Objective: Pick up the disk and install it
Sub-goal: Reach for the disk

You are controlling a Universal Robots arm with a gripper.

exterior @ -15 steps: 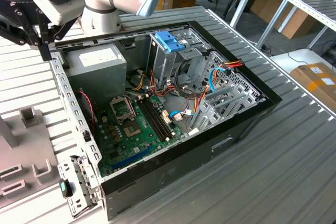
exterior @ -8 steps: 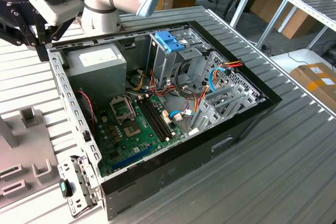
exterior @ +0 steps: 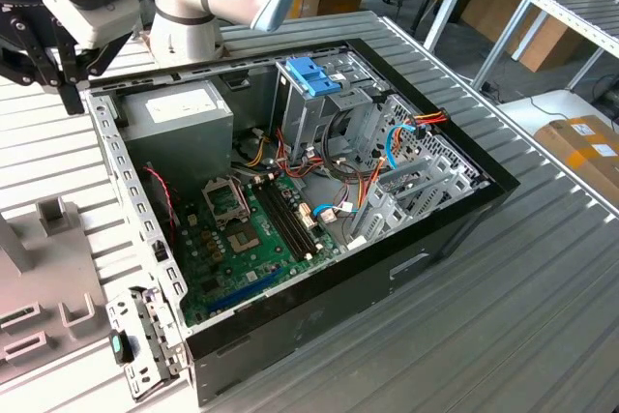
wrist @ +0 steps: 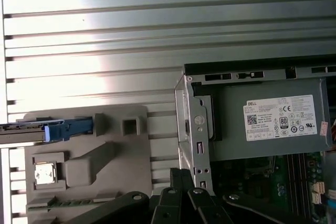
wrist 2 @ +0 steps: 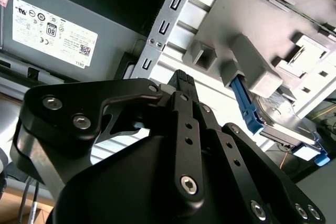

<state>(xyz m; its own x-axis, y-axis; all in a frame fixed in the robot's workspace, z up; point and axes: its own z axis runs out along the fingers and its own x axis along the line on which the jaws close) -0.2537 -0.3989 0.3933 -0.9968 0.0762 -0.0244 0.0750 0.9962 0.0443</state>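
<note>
my black end effector [wrist 2: 182, 80] is clenched, fingertips pressed together with nothing between them. it hangs over the far corner of the open black desktop computer case [exterior: 319, 309], at the exterior view's left, above the frame edge beside the grey metal power-supply box with a white sticker [wrist: 262, 129]. the flat silver-grey disk [wrist 2: 278, 116], edged by a blue plastic bracket, is apart from me. it is slotted on its edge in a pale grey plastic holder [wrist: 123, 145] that rests on the ribbed metal table [wrist: 157, 24], left of the case in the exterior view. inside the case, a blue plastic latch [exterior: 311, 75] tops the metal drive cage.
</note>
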